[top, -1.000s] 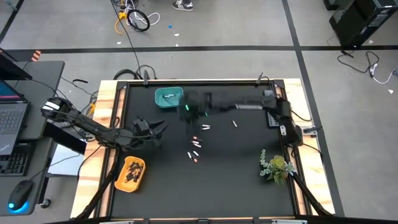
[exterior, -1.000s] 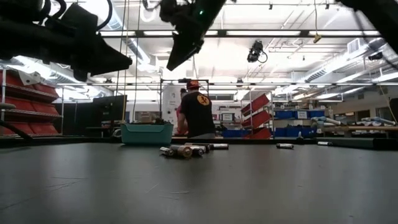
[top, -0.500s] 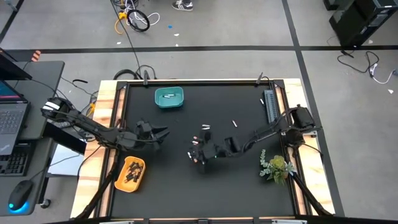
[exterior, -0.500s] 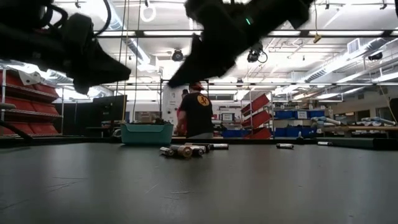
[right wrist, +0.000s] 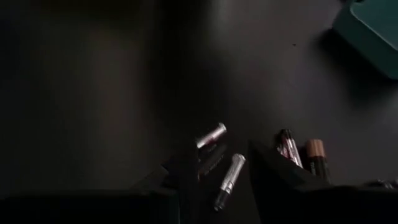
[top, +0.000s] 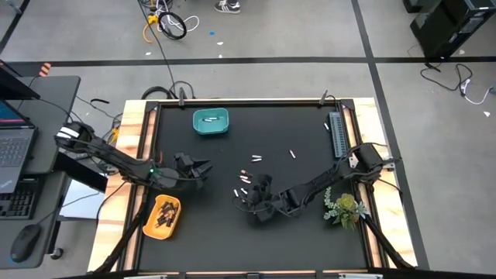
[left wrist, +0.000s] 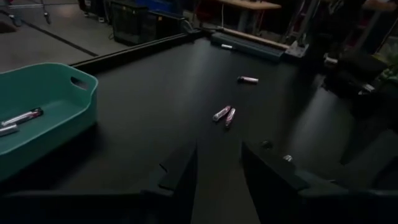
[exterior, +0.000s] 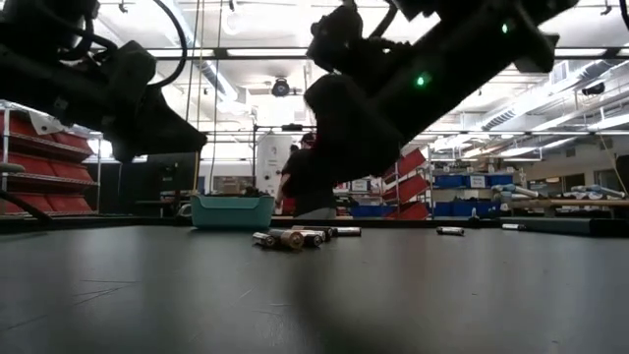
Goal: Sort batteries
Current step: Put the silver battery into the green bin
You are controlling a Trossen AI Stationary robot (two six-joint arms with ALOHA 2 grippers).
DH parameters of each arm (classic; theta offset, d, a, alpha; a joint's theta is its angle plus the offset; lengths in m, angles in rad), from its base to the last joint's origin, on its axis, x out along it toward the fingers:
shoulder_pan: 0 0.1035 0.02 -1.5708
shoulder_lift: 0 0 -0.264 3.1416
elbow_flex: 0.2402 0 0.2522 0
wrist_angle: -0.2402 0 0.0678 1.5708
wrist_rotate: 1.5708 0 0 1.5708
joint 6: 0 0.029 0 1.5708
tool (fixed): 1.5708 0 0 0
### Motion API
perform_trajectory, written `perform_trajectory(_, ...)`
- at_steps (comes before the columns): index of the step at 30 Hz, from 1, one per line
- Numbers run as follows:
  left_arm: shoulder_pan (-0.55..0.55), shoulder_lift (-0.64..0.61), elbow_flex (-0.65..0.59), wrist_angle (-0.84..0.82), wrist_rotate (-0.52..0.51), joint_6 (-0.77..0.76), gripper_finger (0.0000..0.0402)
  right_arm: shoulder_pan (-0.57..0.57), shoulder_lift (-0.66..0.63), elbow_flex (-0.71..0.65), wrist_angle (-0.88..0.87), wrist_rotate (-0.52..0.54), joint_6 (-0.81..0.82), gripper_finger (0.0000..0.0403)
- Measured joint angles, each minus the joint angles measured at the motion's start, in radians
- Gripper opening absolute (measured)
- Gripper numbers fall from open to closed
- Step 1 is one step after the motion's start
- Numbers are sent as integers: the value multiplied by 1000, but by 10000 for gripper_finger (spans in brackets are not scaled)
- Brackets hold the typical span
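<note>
High view first: your batteries lie loose in a small cluster near the middle of the black counter, with two more singles farther toward the back, at and. They are tiny slim cylinders, some silvery white, some with red or dark bands. Since half a second ago the right gripper has come nearer and lower, and now sits just beside the near edge of that cluster. In the right wrist view one silver battery lies between its fingers, which stand apart, nothing clamped. Two white batteries rest in the teal bin at the far left, and dark ones fill the yellow bin at the near left corner. Your left gripper has barely shifted, hovering left of the cluster, its fingers parted and empty. A grey ribbed strip lies along the right edge, and a small plant stands at the near right.
</note>
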Motion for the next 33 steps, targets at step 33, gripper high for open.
perform_trajectory(33,1,213,152,14,24,33,140,4,60,-315,714,67,-103,126)
